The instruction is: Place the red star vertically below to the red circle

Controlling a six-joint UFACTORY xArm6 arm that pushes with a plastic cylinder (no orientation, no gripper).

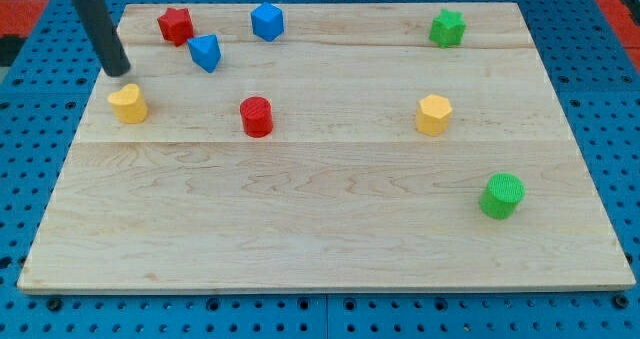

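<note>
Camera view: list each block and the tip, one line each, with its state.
red star: top left, untouched
red circle: upright, alone
blue triangle: beside star, touching or nearly so
blue cube: top edge
yellow blocks: untouched
green star, green cylinder: right side
my tip: above left yellow block, touching nothing

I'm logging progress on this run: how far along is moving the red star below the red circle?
Nothing looks done: the red star sits near the view's top left, up and left of the red circle. In hand: my tip is left of and below the star, above the yellow block, touching nothing. Left: push the star down to below the circle.
</note>
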